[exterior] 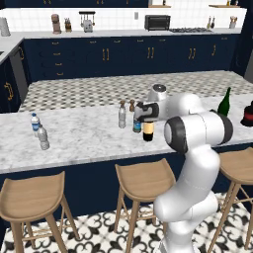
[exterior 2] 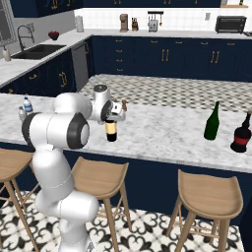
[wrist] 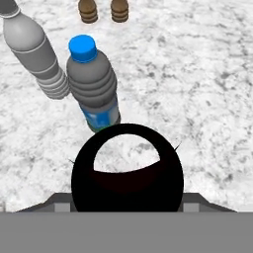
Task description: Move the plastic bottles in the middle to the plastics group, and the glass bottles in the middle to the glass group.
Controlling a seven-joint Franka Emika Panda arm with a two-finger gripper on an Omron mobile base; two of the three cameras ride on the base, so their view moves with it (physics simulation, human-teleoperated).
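Note:
The dark wine bottle with the tan label (exterior: pixel 148 132) (exterior 2: pixel 111 132) stands on the marble island counter (exterior: pixel 84 138). My gripper (exterior: pixel 147 118) (exterior 2: pixel 110 118) comes down over its neck and is shut on it. Its round dark top (wrist: pixel 127 170) hides my fingertips in the hand view. Just beyond stands the blue-capped plastic bottle (wrist: pixel 94 84) (exterior: pixel 137 126), and the clear grey bottle (wrist: pixel 34 49) (exterior: pixel 122 116) is beside that. The plastics group, a blue-capped bottle (exterior: pixel 35 122) and a grey one (exterior: pixel 43 137), is at the left end. The green wine bottle (exterior: pixel 225 103) (exterior 2: pixel 212 121) and squat red bottle (exterior: pixel 248 114) (exterior 2: pixel 242 134) are at the right end.
Two brown shakers (wrist: pixel 104 10) (exterior: pixel 132 105) stand behind the middle bottles. Wooden stools (exterior: pixel 143 180) line the near side of the island. Dark blue cabinets and a back counter with a toaster oven (exterior: pixel 157 22) lie across the tiled floor.

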